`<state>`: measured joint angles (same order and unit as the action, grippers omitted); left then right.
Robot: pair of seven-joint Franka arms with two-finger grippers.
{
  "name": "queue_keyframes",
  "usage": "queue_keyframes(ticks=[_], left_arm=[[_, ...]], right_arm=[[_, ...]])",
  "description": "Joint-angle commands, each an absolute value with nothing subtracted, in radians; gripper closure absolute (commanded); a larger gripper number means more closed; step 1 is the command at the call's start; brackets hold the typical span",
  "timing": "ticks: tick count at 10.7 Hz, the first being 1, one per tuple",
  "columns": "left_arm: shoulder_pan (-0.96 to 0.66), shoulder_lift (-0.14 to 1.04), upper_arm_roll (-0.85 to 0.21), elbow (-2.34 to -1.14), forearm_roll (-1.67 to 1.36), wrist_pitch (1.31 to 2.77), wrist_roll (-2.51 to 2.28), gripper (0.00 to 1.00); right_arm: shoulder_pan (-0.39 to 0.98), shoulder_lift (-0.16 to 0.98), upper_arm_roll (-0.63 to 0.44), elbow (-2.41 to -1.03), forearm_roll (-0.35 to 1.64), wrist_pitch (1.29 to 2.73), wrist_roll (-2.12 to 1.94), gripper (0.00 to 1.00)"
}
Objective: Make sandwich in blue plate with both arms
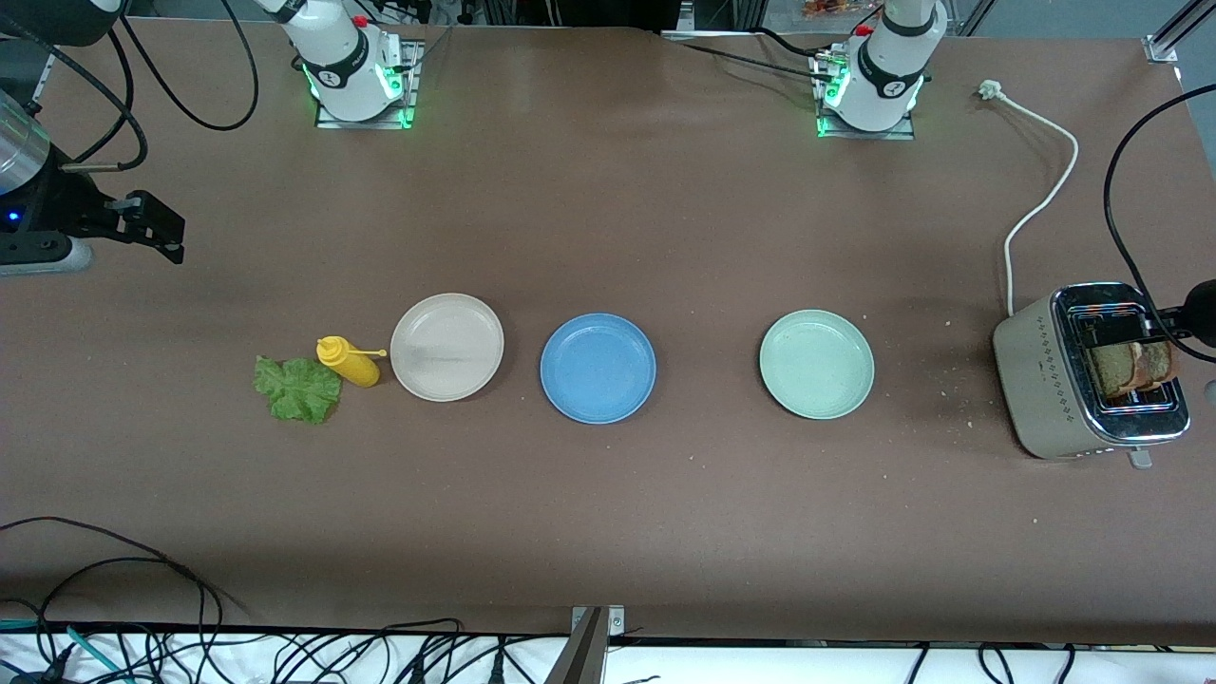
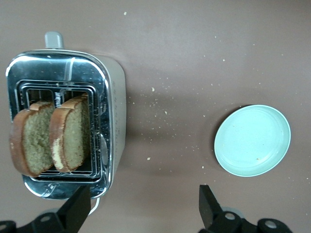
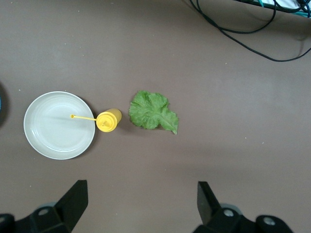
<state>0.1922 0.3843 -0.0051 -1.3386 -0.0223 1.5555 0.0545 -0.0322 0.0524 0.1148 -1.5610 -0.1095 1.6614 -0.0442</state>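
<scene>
Below the left gripper [image 2: 141,208], whose fingers are spread wide and hold nothing, stands the toaster [image 2: 114,121] with two bread slices [image 2: 51,136] upright in its slots; the pale green plate [image 2: 252,141] lies near it. Under the right gripper [image 3: 141,206], also spread and holding nothing, lie the lettuce leaf [image 3: 153,111], the yellow bottle [image 3: 108,120] just beside it, and the beige plate [image 3: 58,125]. Between the beige and green plates sits the blue plate [image 1: 598,367], with nothing on it.
</scene>
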Motion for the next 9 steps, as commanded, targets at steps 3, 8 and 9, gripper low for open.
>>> queue_keyframes(ticks=[3, 8, 9], left_arm=[[0.150, 0.373, -0.044, -1.387, -0.041, 1.580, 0.071, 0.02], [0.138, 0.361, -0.046, -1.388, -0.040, 1.578, 0.072, 0.02], [0.138, 0.360, -0.046, -1.387, -0.040, 1.578, 0.074, 0.02]], right_arm=[[-0.029, 0.055, 0.113, -1.531, -0.107, 1.637, 0.044, 0.00], [-0.037, 0.055, 0.094, -1.531, 0.015, 1.601, 0.046, 0.00], [-0.037, 0.055, 0.083, -1.529, 0.046, 1.601, 0.043, 0.00]])
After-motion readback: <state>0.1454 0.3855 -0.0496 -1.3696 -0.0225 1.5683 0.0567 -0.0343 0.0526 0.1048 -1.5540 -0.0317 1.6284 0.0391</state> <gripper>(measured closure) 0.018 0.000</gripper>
